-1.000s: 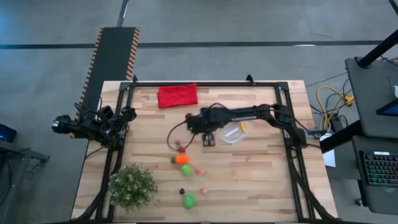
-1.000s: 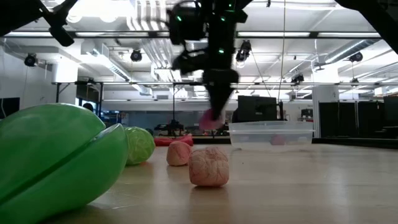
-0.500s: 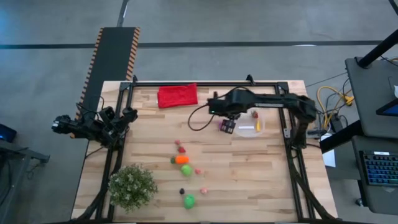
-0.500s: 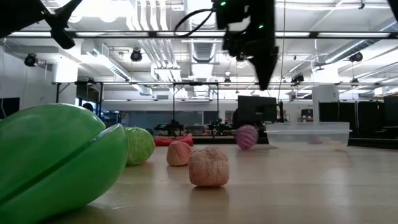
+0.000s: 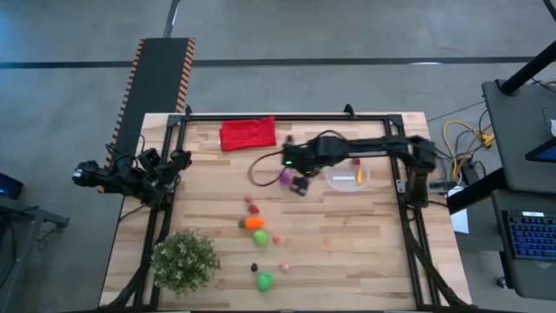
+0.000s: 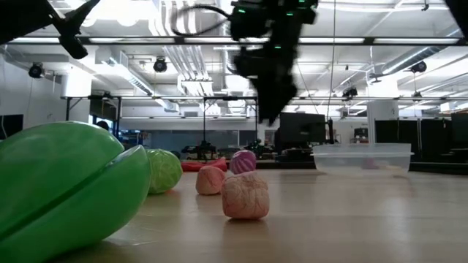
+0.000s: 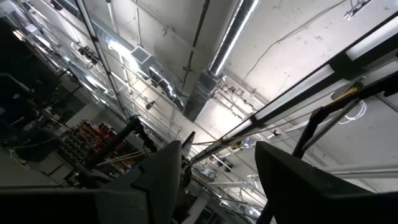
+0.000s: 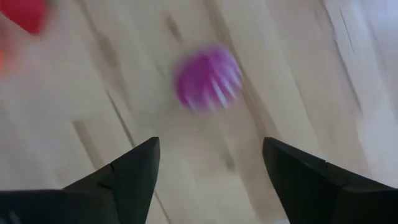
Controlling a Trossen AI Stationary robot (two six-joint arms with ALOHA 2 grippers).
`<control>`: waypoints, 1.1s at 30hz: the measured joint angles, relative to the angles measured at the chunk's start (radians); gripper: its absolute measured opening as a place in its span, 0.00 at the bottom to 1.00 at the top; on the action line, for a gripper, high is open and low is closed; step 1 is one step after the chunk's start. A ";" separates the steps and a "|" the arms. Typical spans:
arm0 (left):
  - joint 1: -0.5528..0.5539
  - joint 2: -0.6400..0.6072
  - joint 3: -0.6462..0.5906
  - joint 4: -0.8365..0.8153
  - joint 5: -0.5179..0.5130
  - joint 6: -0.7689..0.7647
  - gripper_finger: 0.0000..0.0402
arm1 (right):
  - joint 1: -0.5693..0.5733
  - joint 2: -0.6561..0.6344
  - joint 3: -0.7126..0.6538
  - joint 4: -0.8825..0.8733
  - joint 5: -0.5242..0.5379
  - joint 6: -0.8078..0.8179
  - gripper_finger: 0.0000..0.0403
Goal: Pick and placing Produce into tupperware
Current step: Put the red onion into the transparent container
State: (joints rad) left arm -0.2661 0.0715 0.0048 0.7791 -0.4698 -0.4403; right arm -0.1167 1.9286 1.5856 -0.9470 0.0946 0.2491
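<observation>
My right gripper [image 5: 300,183] [image 8: 211,168] hangs open above the table's middle, fingers pointing down, well clear of the wood in the low view [image 6: 269,109]. A magenta ball of produce [image 5: 285,176] [image 8: 208,84] lies on the table just left of it. The clear round tupperware [image 5: 347,174] [image 6: 360,157] stands to the gripper's right with a yellow piece [image 5: 360,176] and a red piece [image 5: 355,161] inside. More produce [image 5: 254,223] lies scattered toward the near edge. My left gripper [image 5: 169,165] [image 7: 217,180] waits open off the table's left edge, pointing up.
A red cloth [image 5: 248,133] lies at the far edge. A bushy green potted plant [image 5: 184,261] stands at the near left corner. In the low view a large green piece [image 6: 66,190] and pink balls [image 6: 245,196] fill the foreground. A cable [image 5: 256,169] loops from the right arm.
My right gripper swung toward the table's right edge to the tupperware, then back left, rolling its wrist. The tupperware has slid right. The magenta ball, at the fingertips a second ago, dropped to the table beside the tub and has rolled left.
</observation>
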 joint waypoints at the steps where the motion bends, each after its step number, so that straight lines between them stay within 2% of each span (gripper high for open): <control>1: 0.000 0.000 0.000 0.005 -0.003 0.000 0.48 | 0.002 0.051 0.059 -0.006 0.000 -0.038 0.70; 3: 0.000 0.000 0.000 0.019 -0.004 0.000 0.48 | 0.002 0.146 0.161 -0.050 0.013 -0.121 0.73; 7: 0.000 -0.002 0.000 0.031 -0.003 -0.001 0.48 | -0.004 0.308 0.324 -0.209 0.104 -0.206 0.80; 12: 0.000 0.000 0.000 0.027 -0.003 -0.002 0.48 | -0.004 0.386 0.409 -0.237 0.089 -0.260 0.86; 22: 0.000 0.000 0.000 0.021 -0.002 -0.001 0.48 | -0.014 0.380 0.396 -0.169 0.091 -0.277 0.89; 33: 0.000 0.000 0.000 0.019 -0.002 0.001 0.48 | -0.012 0.381 0.289 -0.091 0.060 -0.232 0.85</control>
State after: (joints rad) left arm -0.2661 0.0715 0.0048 0.7978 -0.4717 -0.4393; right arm -0.1291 2.3098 1.8742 -1.0385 0.1543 0.0173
